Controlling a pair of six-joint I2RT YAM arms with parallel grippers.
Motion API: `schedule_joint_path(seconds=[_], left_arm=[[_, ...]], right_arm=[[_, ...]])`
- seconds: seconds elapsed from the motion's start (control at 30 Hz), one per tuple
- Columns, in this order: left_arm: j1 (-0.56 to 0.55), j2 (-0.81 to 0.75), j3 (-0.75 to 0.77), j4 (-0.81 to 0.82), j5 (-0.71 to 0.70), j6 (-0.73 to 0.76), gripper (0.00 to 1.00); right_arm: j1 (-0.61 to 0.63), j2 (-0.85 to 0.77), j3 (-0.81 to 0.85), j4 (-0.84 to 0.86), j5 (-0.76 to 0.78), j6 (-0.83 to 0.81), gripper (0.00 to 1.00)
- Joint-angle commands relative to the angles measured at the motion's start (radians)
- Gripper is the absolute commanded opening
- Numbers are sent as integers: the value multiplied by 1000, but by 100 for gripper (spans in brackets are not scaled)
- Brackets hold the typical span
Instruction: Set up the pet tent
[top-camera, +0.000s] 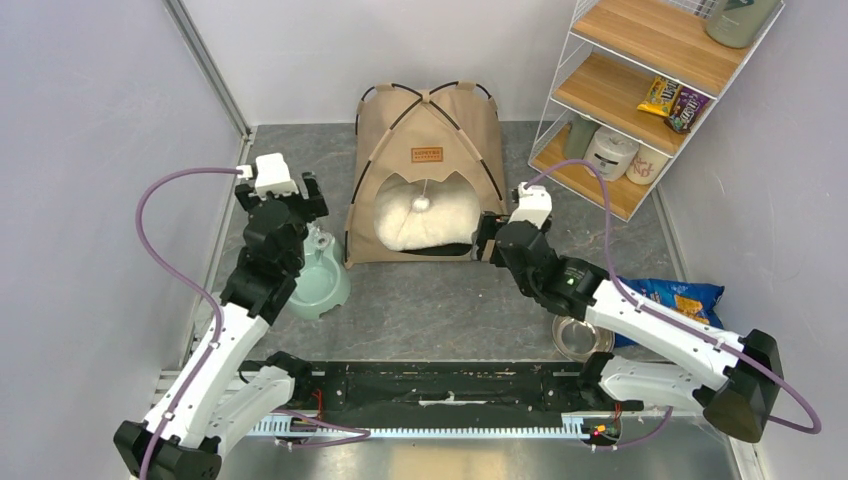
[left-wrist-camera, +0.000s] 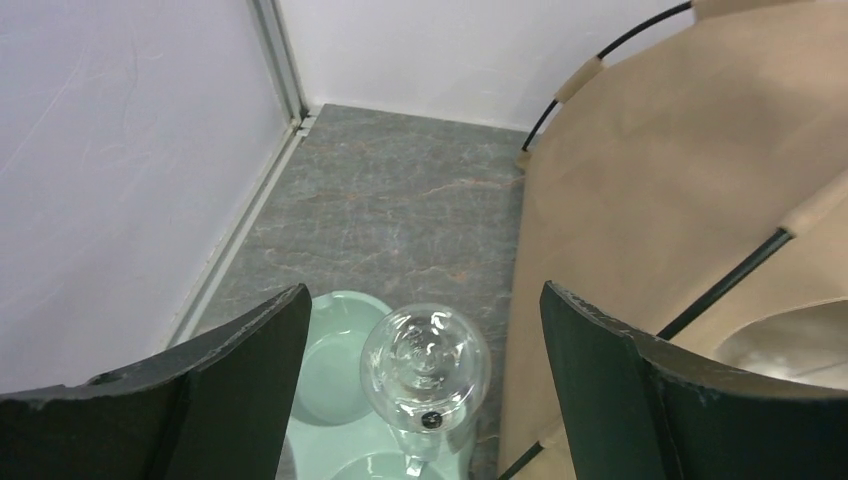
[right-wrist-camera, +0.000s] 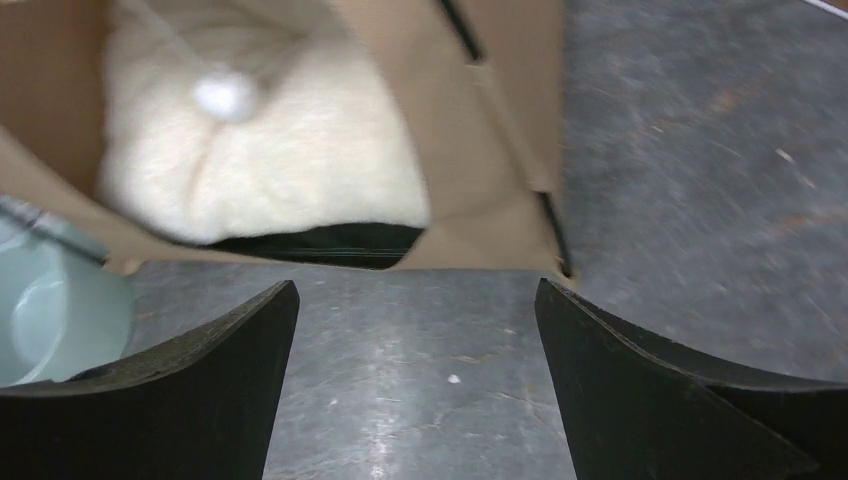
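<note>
Standing far-centre, the pet tent (top-camera: 440, 135) looks light and floppy, stiffened only by thin poles (left-wrist-camera: 720, 286), best pinched at a near base corner; left gripper (left-wrist-camera: 420, 295) and right gripper (right-wrist-camera: 415, 290) both gape empty.

1 pet tent (top-camera: 455, 150), 1 pillow (top-camera: 420, 225), 1 grn feeder (top-camera: 325, 290), 1 metal bowl (top-camera: 578, 340), 1 blue bag (top-camera: 680, 297), 1 shelf (top-camera: 600, 85).

You can see a grey table (top-camera: 430, 300) with a stone look. The pet tent (top-camera: 425, 130) stands on it in the upper middle of the top view, its door facing the bottom edge. A green water bowl (top-camera: 325, 285) sits just left of the tent. A metal bowl (top-camera: 580, 338) and a blue bag (top-camera: 680, 297) lie at the lower right. A shelf rack (top-camera: 650, 90) stands at the upper right.
</note>
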Motion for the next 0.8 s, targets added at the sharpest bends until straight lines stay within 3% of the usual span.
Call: schedule_joint_path(seconds=[0.0,0.3,0.53,0.77], left_arm=[[-3,-4,111,-168,86,-112,93],[-3,-5,223,-308,284,-161,100],[-3,33,241,-312,594,-158,99],[-3,86,227,-269,819,-198,95]], right_arm=[[-57,28,53,-323,186,290,94],[-220,0,-45,-696,173,661,91],[-292,-12,-158,-722,104,793,90],[-339,31,-231,-662,27,834,78]])
